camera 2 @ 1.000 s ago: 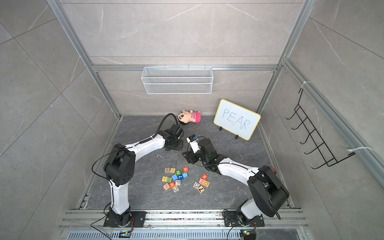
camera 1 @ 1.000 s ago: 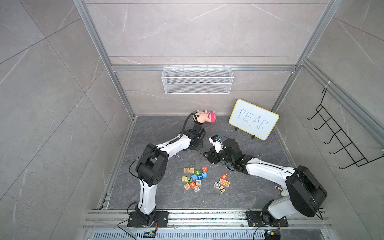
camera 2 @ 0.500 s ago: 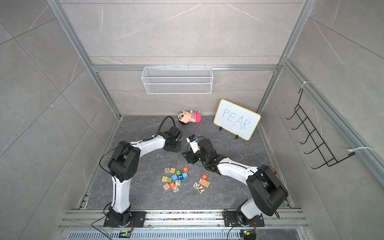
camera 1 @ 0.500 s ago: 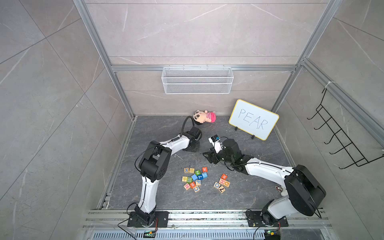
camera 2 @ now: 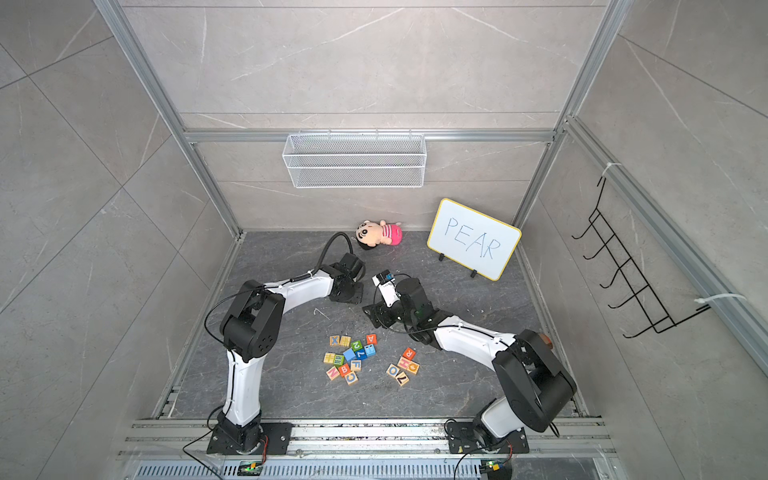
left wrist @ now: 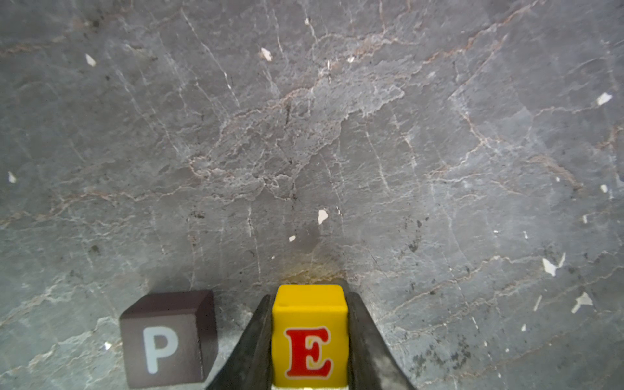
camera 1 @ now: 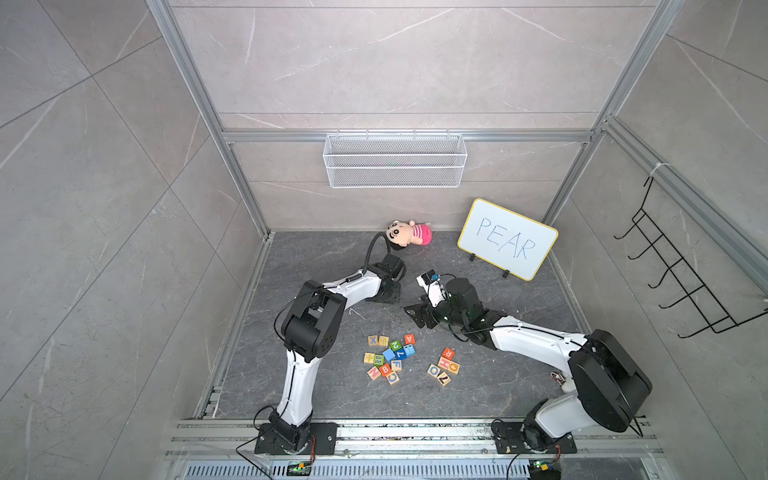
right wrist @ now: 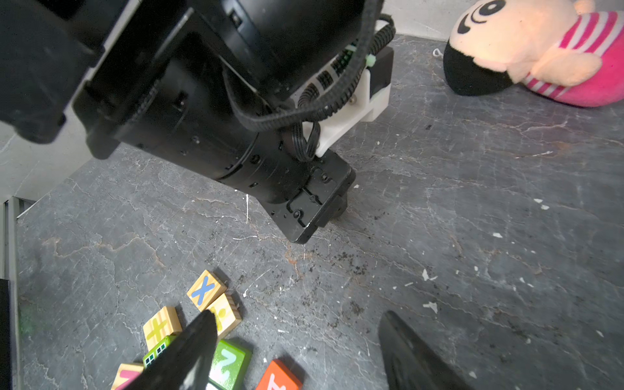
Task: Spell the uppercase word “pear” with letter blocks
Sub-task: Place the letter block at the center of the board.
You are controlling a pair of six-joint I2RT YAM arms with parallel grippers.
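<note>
The P block (left wrist: 169, 337) stands just beside the E block (left wrist: 309, 337); the floor (left wrist: 304, 135) beyond is open.

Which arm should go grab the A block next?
Probably the right. The right end effector is open and empty, with the orange A block close by. The left end effector is shut on the yellow E block.

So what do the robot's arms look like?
The left arm and right arm are smooth white tubes joined by chunky round black joints. Black cables loop off them. The left gripper and right gripper each have two dark wedge-shaped fingers.
</note>
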